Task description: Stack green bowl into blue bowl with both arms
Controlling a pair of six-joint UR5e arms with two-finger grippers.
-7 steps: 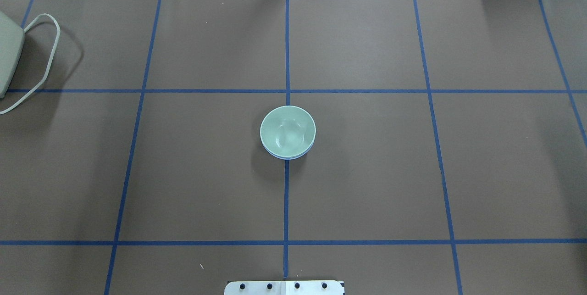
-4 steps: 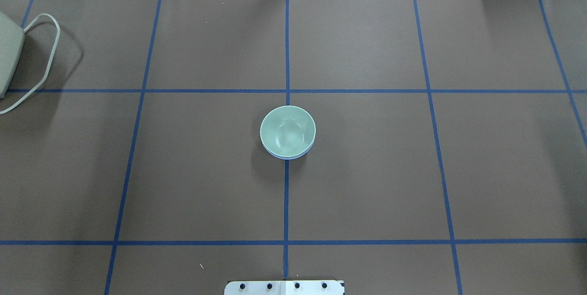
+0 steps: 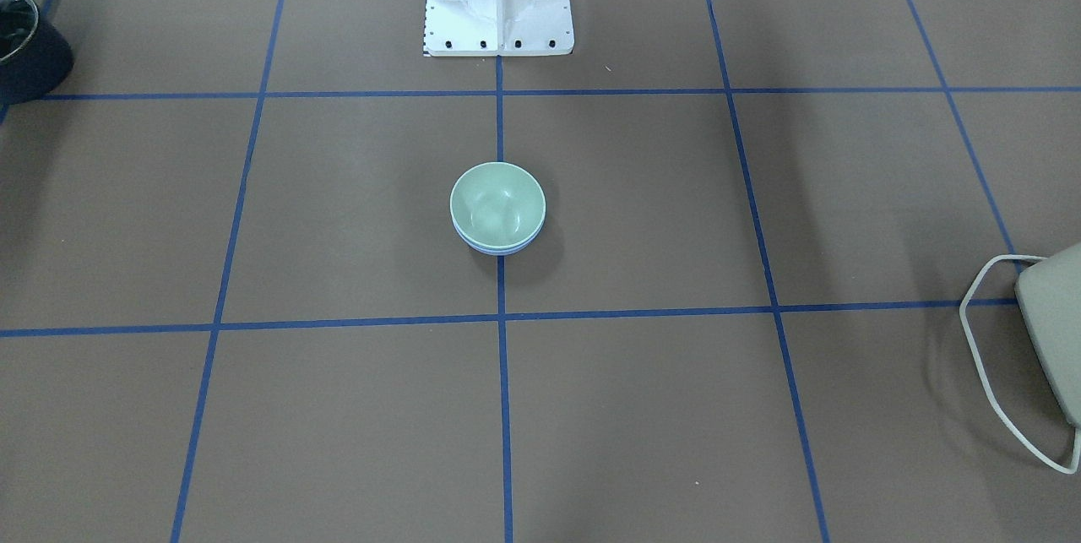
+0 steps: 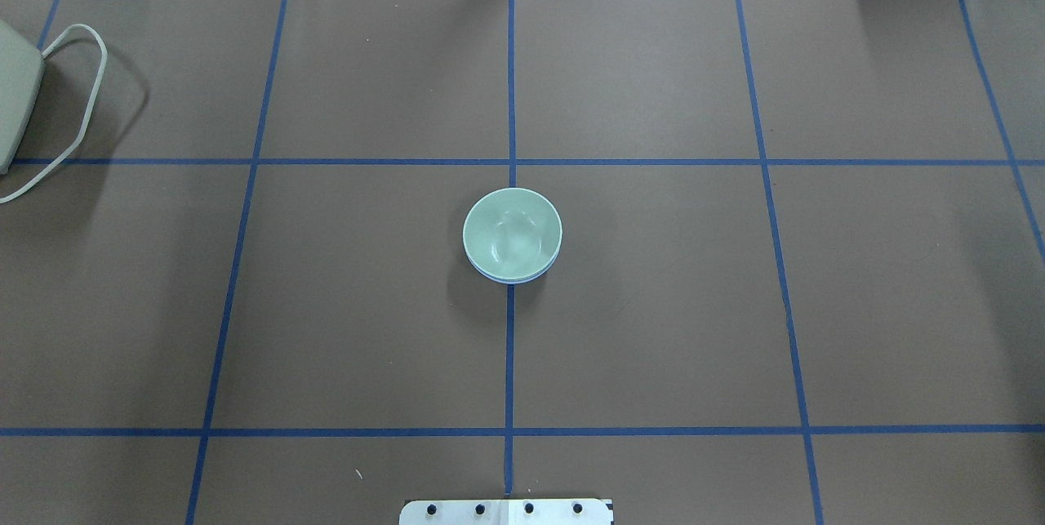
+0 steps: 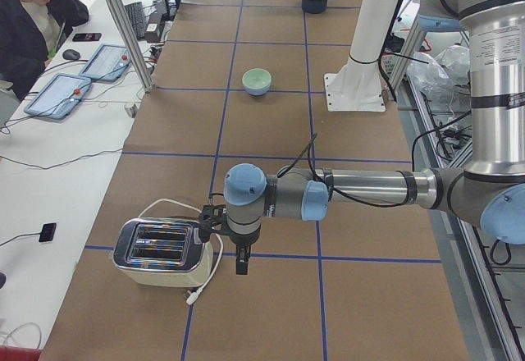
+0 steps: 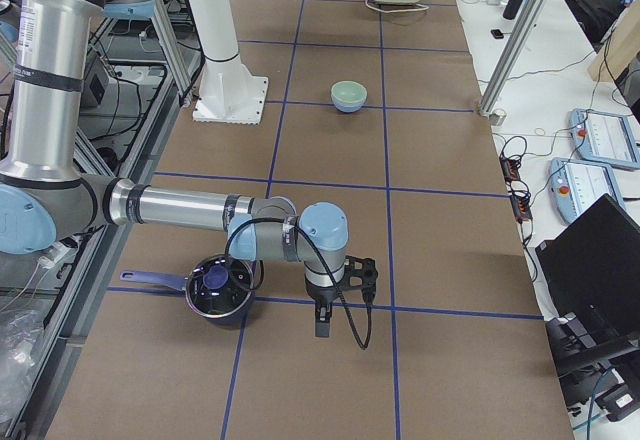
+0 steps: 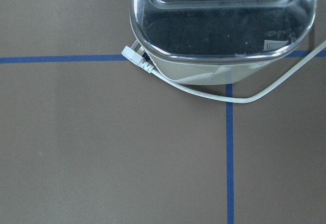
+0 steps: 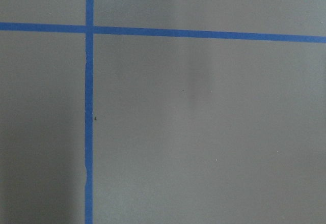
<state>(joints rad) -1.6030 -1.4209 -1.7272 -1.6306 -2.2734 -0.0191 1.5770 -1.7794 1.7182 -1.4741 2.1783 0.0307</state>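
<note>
Brown-papered table (image 4: 653, 304) is carrying the green bowl (image 4: 512, 233), sitting nested in the blue bowl (image 3: 497, 250) at its centre, while the left gripper (image 5: 241, 261) and the right gripper (image 6: 321, 323) are hanging far off at opposite ends, neither looking nearer, and I cannot tell how wide their jaws are standing.

Open tabletop (image 4: 653, 304) ringing the green bowl (image 4: 512, 233), toaster (image 5: 160, 252) at left end, saucepan (image 6: 220, 288) at right end.

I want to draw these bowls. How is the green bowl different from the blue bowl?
The green bowl is pale mint; the blue bowl is periwinkle. The green bowl sits nested inside the blue bowl. The green bowl shows its whole inside; the blue bowl shows only a thin edge. Both are round and upright.
</note>
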